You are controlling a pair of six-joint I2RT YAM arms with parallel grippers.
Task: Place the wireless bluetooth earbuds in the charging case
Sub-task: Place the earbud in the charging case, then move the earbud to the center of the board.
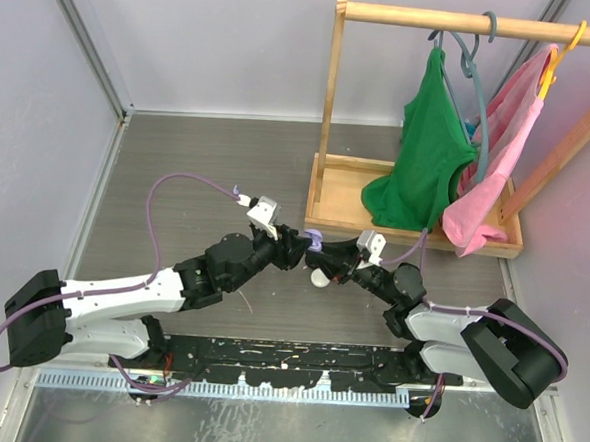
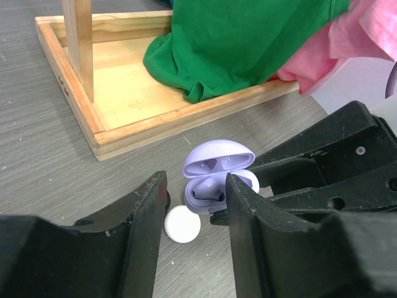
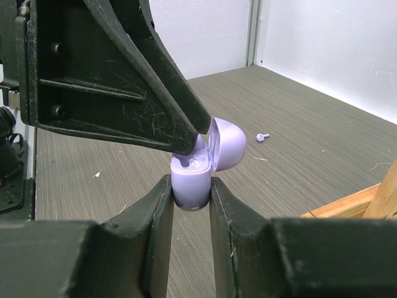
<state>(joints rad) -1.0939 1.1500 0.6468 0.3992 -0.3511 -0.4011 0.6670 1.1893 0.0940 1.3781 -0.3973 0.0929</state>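
Observation:
The lilac charging case (image 3: 191, 180) stands upright with its lid (image 3: 226, 144) open, clamped between the fingers of my right gripper (image 3: 190, 186) well above the table. In the left wrist view the case (image 2: 214, 186) shows one lilac earbud (image 2: 209, 188) seated in it. My left gripper (image 2: 197, 180) is open right over the case, with one fingertip (image 3: 193, 140) at the case's open top. A second lilac earbud (image 3: 262, 136) lies loose on the table beyond the case. In the top view both grippers meet at the case (image 1: 314, 239).
A white round disc (image 2: 182, 223) lies on the table just beside the case and also shows in the top view (image 1: 319, 278). A wooden rack with a tray base (image 1: 341, 199) stands behind, with a green garment (image 1: 424, 159) and a pink garment (image 1: 499, 153) hanging on it.

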